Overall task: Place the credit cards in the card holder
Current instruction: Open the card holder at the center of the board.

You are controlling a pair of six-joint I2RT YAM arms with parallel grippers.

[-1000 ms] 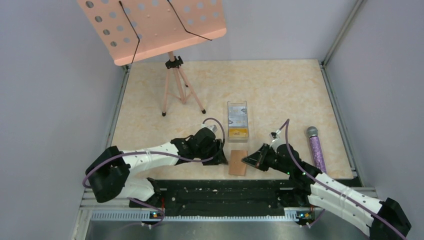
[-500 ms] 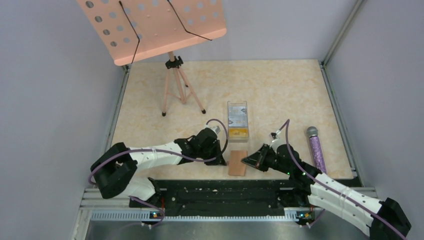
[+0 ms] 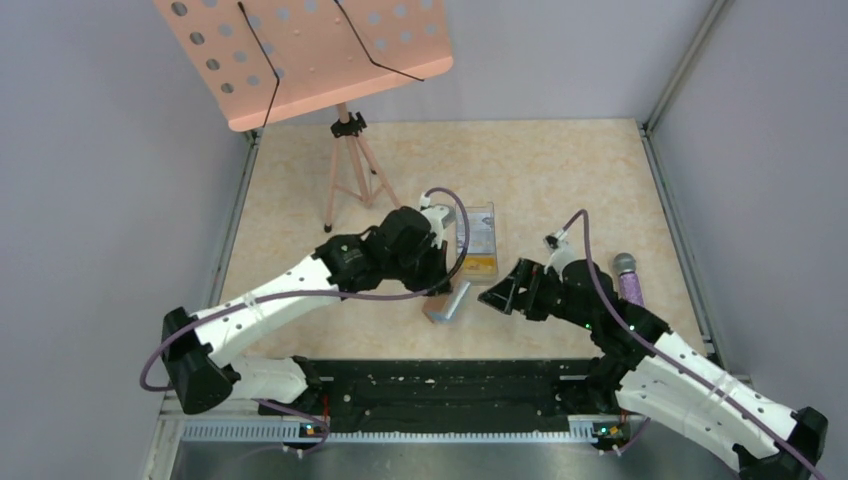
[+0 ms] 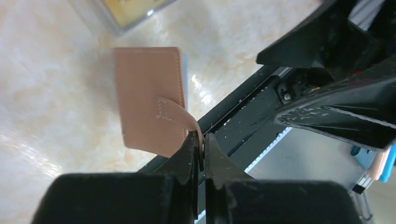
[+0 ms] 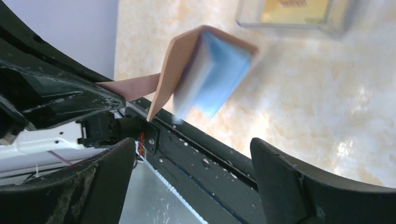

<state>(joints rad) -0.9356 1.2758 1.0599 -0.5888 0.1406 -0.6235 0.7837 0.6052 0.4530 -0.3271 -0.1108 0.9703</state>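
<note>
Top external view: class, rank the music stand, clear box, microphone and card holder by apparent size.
1. music stand, by far, though raised nearer the camera.
2. clear box.
3. microphone and card holder: unsure, since the microphone is partly hidden and the holder hangs tilted.

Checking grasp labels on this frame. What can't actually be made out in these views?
- Top external: the card holder shows, but its snap tab is hidden under the left arm.
- Right wrist: the card holder's blue inner faces are blurred, so whether any card sits inside can't be told.
- Left wrist: the clear box is cut off by the top edge, so the credit cards in it can't be counted.
</note>
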